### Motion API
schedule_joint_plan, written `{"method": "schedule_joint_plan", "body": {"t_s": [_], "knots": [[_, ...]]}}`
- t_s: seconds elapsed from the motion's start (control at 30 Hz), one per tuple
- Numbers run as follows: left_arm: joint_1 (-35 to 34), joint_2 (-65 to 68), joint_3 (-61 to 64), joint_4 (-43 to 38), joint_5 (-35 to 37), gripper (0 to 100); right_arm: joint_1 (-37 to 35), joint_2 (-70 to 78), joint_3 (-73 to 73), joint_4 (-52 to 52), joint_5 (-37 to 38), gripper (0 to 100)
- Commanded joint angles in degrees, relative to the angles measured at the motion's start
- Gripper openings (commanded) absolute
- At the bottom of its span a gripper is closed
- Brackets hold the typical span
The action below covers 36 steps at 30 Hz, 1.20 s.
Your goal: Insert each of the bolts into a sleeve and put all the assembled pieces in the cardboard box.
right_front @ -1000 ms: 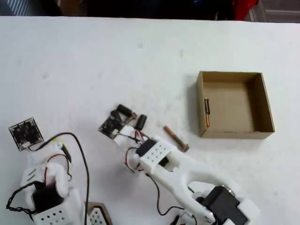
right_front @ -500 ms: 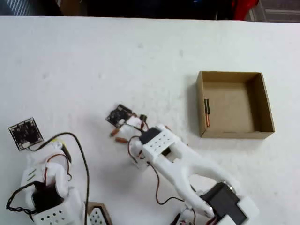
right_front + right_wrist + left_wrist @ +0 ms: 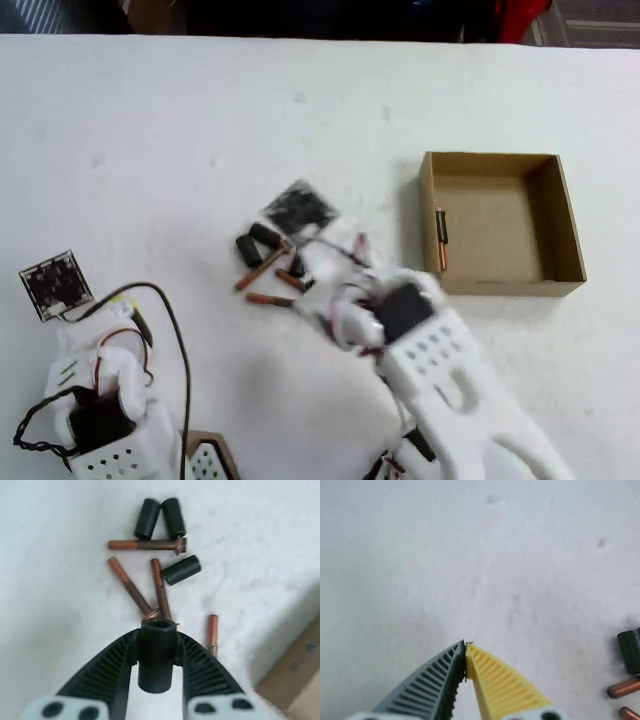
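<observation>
My right gripper (image 3: 157,631) is shut on an upright black sleeve (image 3: 157,655), held just above the table. Beyond it lie several copper bolts (image 3: 147,544) and three loose black sleeves (image 3: 181,570). In the high view this pile of bolts (image 3: 258,270) and sleeves (image 3: 257,242) lies left of the right arm (image 3: 420,340). The cardboard box (image 3: 556,210) stands to the right, with one assembled piece (image 3: 441,240) along its left wall. My left gripper (image 3: 465,649) is shut on nothing, low over bare table, with a sleeve (image 3: 631,651) and bolt tips (image 3: 624,688) off to one side.
The left arm (image 3: 95,405) sits at the table's near left corner with its black cable (image 3: 165,300) looping out. A corner of the box (image 3: 295,680) shows beside the right gripper. The table's far half is open white surface.
The right arm has swung from over the pile toward the box side, uncovering the bolts and sleeves. The left arm has kept still.
</observation>
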Motion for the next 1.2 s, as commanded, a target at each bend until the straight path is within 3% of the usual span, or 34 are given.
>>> {"method": "schedule_joint_plan", "body": {"t_s": [0.0,0.17,0.4,0.67,0.93,1.17], "knots": [[1.9,-0.7,-0.4,-1.3,-0.6,2,6.7,-8.4,-2.5,0.5,2.0,1.6],[7.0,-0.7,1.6,-5.2,-1.8,2,12.5,-13.0,-1.9,0.4,2.0,1.6],[8.4,-0.7,8.9,-13.8,-20.5,2,15.7,-17.5,5.1,-3.8,2.0,1.6],[8.6,-0.7,8.9,-10.2,-32.6,2,16.6,-23.3,15.3,-12.7,1.9,1.6],[8.7,-0.7,6.2,-7.3,-33.9,2,20.4,-26.9,23.9,-20.0,1.9,1.7],[15.5,-0.5,-2.9,-1.8,-42.5,2,20.4,-31.4,32.5,-26.6,1.8,1.7]]}}
